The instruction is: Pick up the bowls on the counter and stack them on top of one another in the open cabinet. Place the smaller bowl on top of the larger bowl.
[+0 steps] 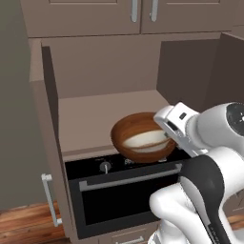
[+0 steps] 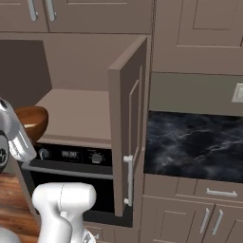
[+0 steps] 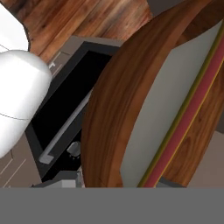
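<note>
The larger bowl (image 1: 125, 136), reddish-brown wood, is held in the air by my gripper just in front of the open cabinet (image 1: 90, 114), partly over the oven below. The smaller bowl (image 1: 143, 141), cream-white inside, lies tilted within it. My gripper (image 1: 167, 129) reaches down at the bowls' right rim, and its fingertips are hidden behind the bowls. In the hand view the larger bowl (image 3: 109, 109) and the smaller bowl (image 3: 162, 109) sit very close. From the right base view, the larger bowl (image 2: 31, 121) shows at the cabinet's (image 2: 80, 109) left front edge. The black counter (image 2: 194, 142) lies to the right.
A black oven (image 1: 119, 190) with knobs and a bar handle sits directly under the cabinet. The cabinet's doors stand swung out on both sides: the left door (image 1: 47, 119) and the right door (image 2: 126, 118). Panelled cabinets hang above. Wooden floor lies below.
</note>
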{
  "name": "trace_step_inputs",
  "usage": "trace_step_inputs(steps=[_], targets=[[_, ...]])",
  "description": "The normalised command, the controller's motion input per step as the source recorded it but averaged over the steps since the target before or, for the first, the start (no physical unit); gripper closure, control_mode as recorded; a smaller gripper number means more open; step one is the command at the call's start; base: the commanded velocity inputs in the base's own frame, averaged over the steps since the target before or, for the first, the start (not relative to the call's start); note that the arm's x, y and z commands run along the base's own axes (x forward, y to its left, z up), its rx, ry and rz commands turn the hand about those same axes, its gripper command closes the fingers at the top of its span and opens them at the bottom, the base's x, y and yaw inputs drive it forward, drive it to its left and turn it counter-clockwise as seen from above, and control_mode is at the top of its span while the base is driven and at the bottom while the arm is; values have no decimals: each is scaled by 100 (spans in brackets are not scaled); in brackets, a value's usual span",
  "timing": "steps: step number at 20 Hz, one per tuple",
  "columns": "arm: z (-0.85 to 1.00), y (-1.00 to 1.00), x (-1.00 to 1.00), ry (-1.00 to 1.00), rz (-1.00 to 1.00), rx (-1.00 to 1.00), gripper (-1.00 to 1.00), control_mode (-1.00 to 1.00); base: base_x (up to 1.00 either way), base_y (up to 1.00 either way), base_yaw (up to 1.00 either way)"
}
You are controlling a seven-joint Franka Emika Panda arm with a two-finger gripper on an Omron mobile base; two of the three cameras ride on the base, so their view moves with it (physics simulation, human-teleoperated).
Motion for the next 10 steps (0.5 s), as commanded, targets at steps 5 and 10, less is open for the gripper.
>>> trace_step_inputs(steps=[5,10], targets=[[0,-1,2,-2,1,1,100,-100,0,0,0],[0,0,39,0,0,0,100,-100,0,0,0]])
